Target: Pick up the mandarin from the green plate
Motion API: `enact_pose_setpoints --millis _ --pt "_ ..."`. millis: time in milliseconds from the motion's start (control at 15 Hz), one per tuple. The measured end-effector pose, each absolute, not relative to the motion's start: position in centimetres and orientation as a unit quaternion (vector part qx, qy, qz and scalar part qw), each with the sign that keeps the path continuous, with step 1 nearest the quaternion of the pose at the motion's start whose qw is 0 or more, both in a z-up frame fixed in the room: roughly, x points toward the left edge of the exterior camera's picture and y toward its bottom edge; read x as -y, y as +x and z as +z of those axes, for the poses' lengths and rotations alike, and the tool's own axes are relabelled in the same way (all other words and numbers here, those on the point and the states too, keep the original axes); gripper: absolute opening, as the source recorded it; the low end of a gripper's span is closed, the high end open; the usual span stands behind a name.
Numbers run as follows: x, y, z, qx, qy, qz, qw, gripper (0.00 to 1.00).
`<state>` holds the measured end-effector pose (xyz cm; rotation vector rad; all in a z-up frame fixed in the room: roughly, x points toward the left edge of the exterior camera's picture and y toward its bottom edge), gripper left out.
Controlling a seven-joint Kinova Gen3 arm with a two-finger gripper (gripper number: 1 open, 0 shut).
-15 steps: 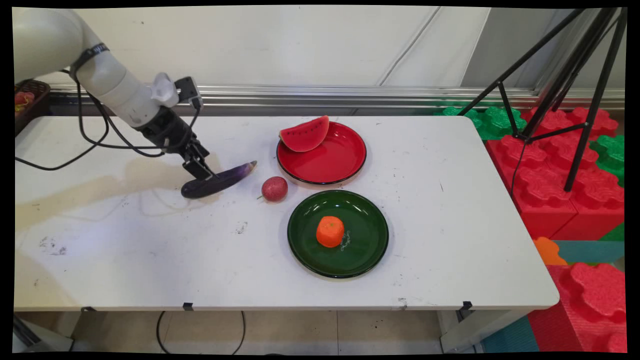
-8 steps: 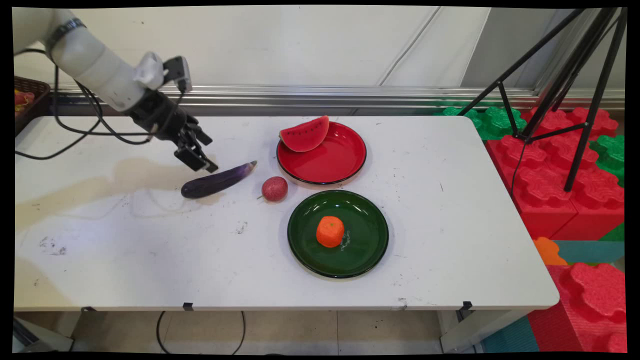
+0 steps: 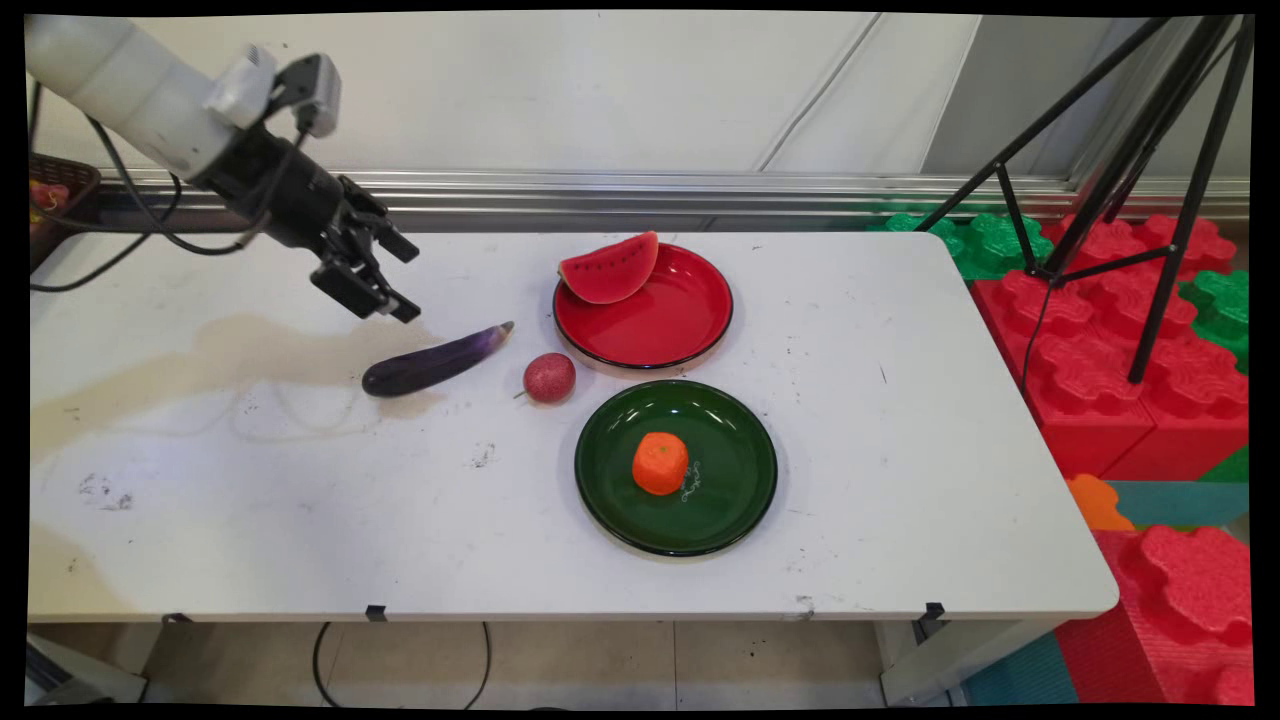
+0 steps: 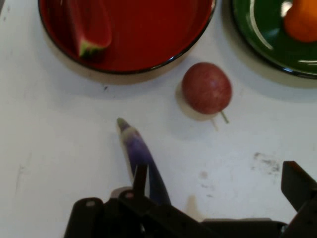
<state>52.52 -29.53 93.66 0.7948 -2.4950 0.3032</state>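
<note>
Over the table's left rear in main view: gripper raised, fingers spread, nothing held; eggplant flat on the table just below it, not touching; red round fruit beside the eggplant's tip. Watermelon slice on red plate, orange on green plate. Hand view: eggplant lying off the left finger, fruit beyond.

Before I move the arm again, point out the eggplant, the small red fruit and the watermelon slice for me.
eggplant (image 3: 432, 362): main view, middle of its purple body.
small red fruit (image 3: 549, 377): main view, centre of its round skin.
watermelon slice (image 3: 610, 270): main view, red flesh, on the far-left rim of the red plate (image 3: 680, 330).
</note>
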Motion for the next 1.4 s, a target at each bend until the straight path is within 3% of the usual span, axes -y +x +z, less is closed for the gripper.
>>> enact_pose_setpoints --millis 800,1400 --pt "27.8 52.8 98.2 0.923 0.242 0.112 0.279 1.0" --pt "29.1 48.1 98.1 0.931 0.18 0.099 0.301 1.0"
